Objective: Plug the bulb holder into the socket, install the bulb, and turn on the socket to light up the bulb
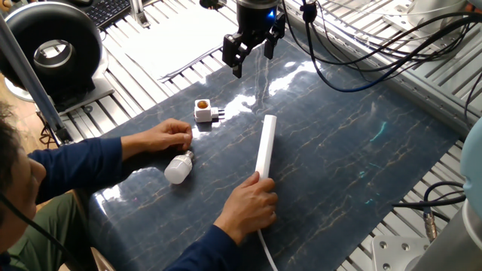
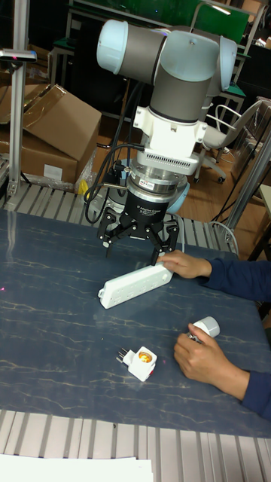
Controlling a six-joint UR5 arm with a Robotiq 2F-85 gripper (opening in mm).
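Observation:
The white bulb holder lies on the dark mat with its orange opening up and prongs to the side. On the mat's middle the long white socket is held at its cable end by a person's hand. The white bulb is held on its side in the person's other hand. My gripper hangs open and empty above the mat's far end, well apart from all three.
A seated person in blue sleeves reaches over the near left edge of the mat. Black cables trail at the back right. A thick black ring stands at the back left. Slatted metal table surrounds the mat.

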